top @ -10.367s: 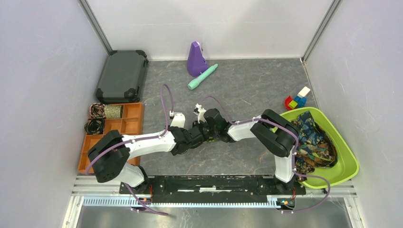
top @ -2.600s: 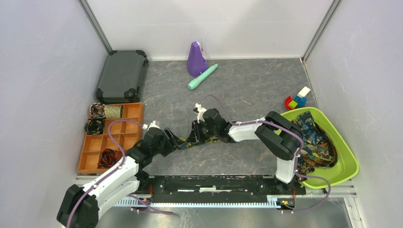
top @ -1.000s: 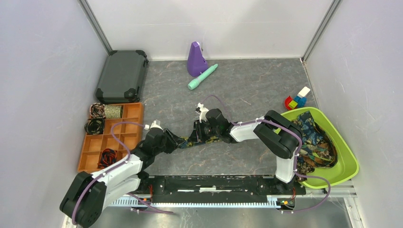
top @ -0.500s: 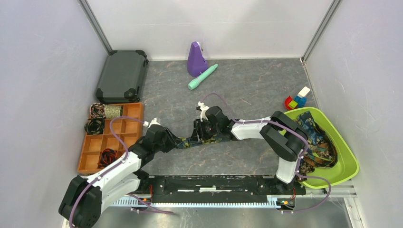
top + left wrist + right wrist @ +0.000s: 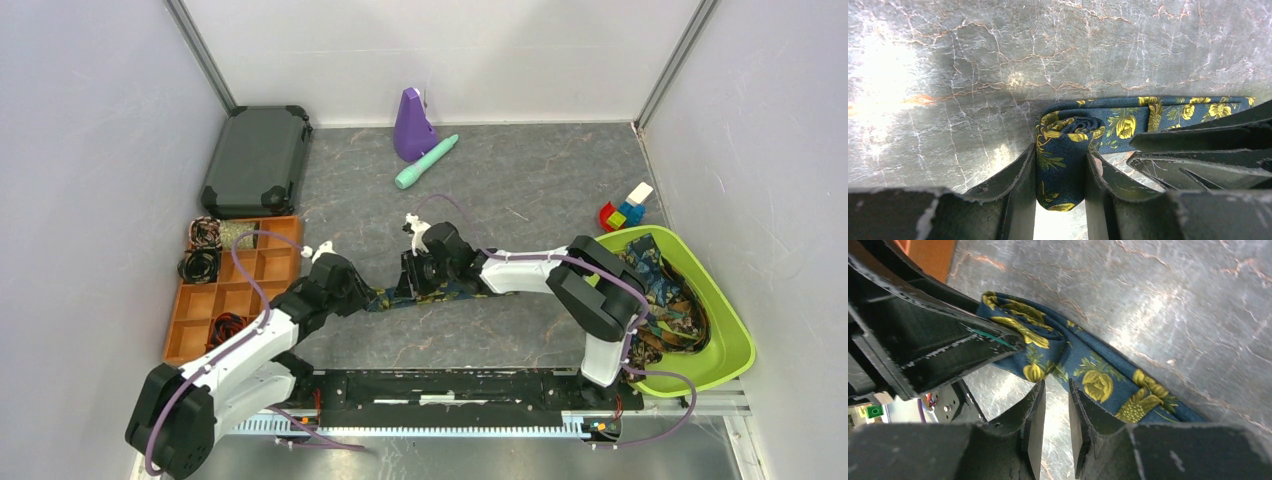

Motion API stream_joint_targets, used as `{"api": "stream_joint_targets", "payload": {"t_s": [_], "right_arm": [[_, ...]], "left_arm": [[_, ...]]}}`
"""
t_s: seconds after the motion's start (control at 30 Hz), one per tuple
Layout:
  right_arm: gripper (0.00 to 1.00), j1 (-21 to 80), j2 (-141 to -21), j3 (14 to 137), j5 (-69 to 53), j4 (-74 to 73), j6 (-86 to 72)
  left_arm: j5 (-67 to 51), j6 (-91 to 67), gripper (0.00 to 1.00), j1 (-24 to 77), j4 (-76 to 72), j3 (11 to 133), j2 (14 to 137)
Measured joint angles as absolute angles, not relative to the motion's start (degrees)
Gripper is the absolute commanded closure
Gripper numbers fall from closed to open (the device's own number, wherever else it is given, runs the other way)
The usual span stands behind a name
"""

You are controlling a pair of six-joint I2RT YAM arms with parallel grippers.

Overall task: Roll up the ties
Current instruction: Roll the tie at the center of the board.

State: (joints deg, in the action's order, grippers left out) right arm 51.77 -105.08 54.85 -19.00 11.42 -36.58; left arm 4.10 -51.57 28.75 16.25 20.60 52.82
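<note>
Since half a second ago, a slight drift of both grippers toward the orange tray. Navy tie with yellow flowers flat on the table, just right of that tray, its tray-side end wound into a small coil. Left gripper clamped across that coil. Right gripper barely parted, nothing seen in the gap, tips at the strip's edge just past the coil. Probably light, limp, slippery cloth, apt to spring loose. Best held across the coil's width, with the flat strip pinned down. Heap of ties in the green bin, far right of the tray.
</note>
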Motion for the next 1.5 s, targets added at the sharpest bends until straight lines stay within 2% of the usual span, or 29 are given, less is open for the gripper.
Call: {"api": "stream_joint_targets", "payload": {"t_s": [0.63,0.87,1.2,1.5], "right_arm": [[0.74,53.8,-114.5,62.6,-19.9,12.9,-37.7],[0.74,53.8,-113.9,62.0,-20.4,12.8,-36.9],[0.74,51.8,-106.3,57.2,-19.2,11.0,-34.1],[0.75,50.9,-106.2,53.5,-18.4,12.2,-33.1]], "left_arm": [[8.3,-47.3,0.67,29.9,22.4,25.0,55.4],[10.3,-46.3,0.67,31.1,25.0,27.1,56.8],[13.3,-44.7,0.67,32.8,27.9,30.1,59.7],[16.7,-43.8,0.68,35.9,29.9,32.7,62.6]]}}
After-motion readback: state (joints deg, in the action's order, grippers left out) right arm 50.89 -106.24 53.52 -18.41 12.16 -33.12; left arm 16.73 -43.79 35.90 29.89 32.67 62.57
